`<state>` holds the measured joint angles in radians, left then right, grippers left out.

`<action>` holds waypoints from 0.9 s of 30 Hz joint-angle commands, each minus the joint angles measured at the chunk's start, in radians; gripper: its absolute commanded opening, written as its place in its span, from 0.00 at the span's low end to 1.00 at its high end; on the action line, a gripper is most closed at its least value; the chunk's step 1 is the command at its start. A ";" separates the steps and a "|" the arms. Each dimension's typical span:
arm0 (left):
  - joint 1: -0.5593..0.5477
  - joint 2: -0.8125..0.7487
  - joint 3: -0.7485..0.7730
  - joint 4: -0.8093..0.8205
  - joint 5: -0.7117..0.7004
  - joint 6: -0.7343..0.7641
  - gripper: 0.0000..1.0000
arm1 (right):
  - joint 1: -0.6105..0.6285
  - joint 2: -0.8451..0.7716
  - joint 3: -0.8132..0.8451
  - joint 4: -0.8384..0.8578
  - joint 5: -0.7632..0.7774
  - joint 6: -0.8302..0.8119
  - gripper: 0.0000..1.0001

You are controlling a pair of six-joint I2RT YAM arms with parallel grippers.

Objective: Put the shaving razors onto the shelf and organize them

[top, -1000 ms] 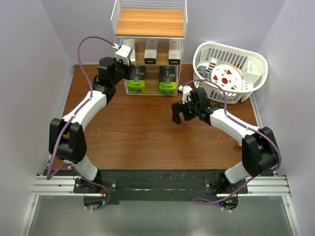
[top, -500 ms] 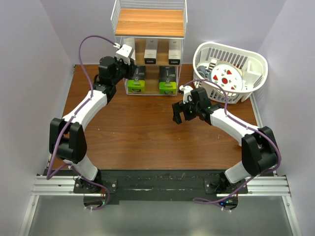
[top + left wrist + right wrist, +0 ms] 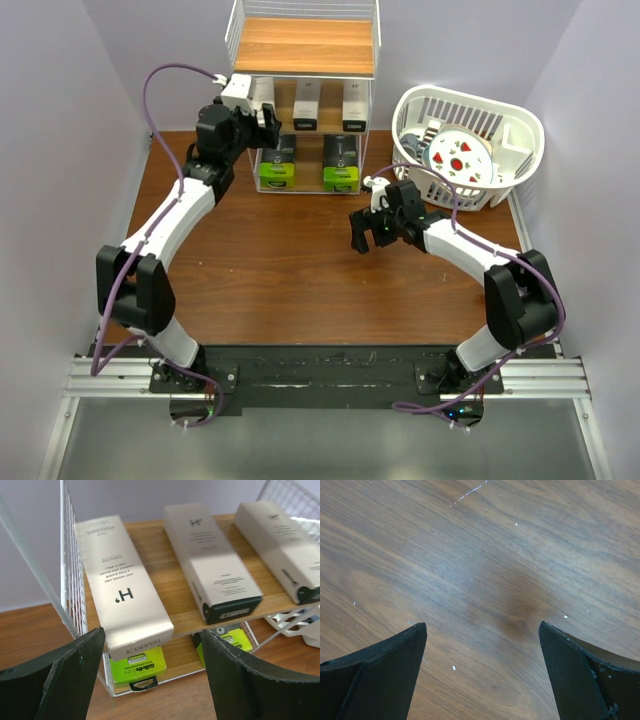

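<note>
The shelf stands at the back of the table. On its middle tier lie three slim white razor cartons, side by side. Two black packs with lime-green ends lie on the bottom tier. My left gripper is open at the front of the left carton, whose near end overhangs the tier edge; both fingers stand apart from it. My right gripper hovers open over bare wood, with nothing between its fingers.
A white slatted basket holding a patterned plate and other items sits at the back right, just behind my right arm. Purple walls close in the table on both sides. The shelf's top tier is bare wood.
My left gripper has opened at the front of the left white carton, which rests on the middle tier. The left wrist has risen a little. The right arm has barely moved.
</note>
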<state>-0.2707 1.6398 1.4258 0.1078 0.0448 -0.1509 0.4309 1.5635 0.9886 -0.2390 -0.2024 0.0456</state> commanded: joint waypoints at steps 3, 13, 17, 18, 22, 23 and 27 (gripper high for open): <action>-0.007 0.089 0.107 -0.036 -0.117 -0.052 0.83 | -0.006 -0.006 0.025 0.041 -0.014 0.014 0.99; -0.007 0.020 0.067 -0.056 -0.083 -0.038 0.51 | -0.012 -0.011 0.015 0.043 -0.009 0.016 0.99; -0.002 -0.104 -0.055 -0.105 -0.025 0.025 0.48 | -0.012 -0.003 0.030 0.040 -0.008 0.016 0.99; 0.002 -0.136 -0.086 -0.155 0.021 0.063 0.48 | -0.014 -0.003 0.035 0.035 -0.006 0.014 0.99; 0.063 -0.363 -0.252 -0.227 0.179 0.210 0.48 | -0.015 -0.005 0.038 0.026 -0.003 0.010 0.99; 0.073 -0.400 -0.316 -0.240 0.217 0.306 0.48 | -0.015 -0.003 0.038 0.024 -0.005 0.008 0.99; 0.099 -0.537 -0.415 -0.448 0.516 0.656 0.52 | -0.017 -0.003 0.041 0.007 -0.008 -0.009 0.99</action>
<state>-0.1902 1.2045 1.0893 -0.1604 0.2539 0.1219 0.4194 1.5646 0.9886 -0.2295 -0.2020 0.0490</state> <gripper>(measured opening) 0.622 0.986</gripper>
